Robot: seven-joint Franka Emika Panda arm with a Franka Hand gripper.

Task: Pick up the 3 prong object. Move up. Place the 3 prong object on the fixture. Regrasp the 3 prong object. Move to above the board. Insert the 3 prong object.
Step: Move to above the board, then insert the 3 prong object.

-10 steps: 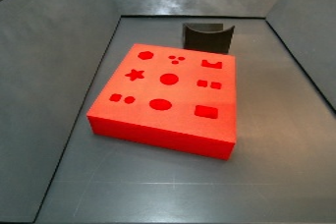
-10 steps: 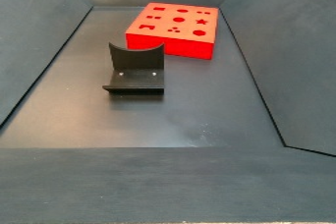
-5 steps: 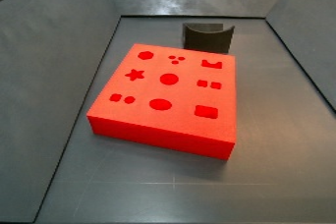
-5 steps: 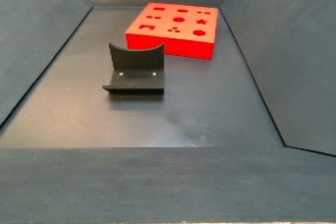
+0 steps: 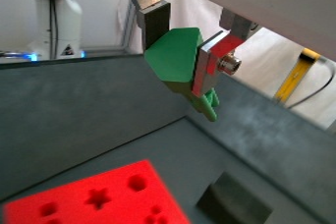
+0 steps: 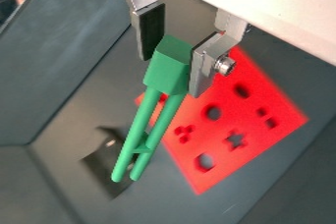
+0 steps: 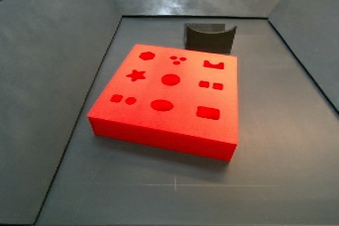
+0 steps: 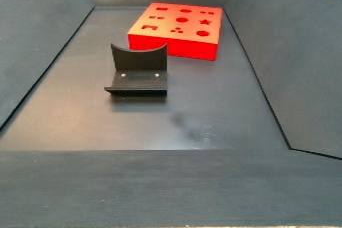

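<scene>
in a wrist view i have the gripper (image 5: pixel 184 46) clamped on the 3 prong object (image 5: pixel 180 66), its smooth green plastic head wedged between the flat silver fingers (image 5: pixel 214 56). it hangs well above the matte grey floor, with a corner of the red board (image 5: pixel 92 203) and the dark fixture (image 5: pixel 237 203) far beneath.

in a wrist view the gripper (image 6: pixel 178 43) shows the same hold on the 3 prong object (image 6: pixel 151 120): a blocky head, then thin prongs running down and away (their rounded tips end over the fixture (image 6: pixel 105 152)). the board (image 6: pixel 237 125) lies beside them, cut with circles and a star.

in a side view the board (image 7: pixel 172 96) is a thick square slab with the fixture (image 7: pixel 209 37) just behind it; grey floor lies open around them.

in a side view the fixture (image 8: pixel 138 70) stands apart from the board (image 8: pixel 177 29), with broad bare floor in front. neither side view shows the gripper.
</scene>
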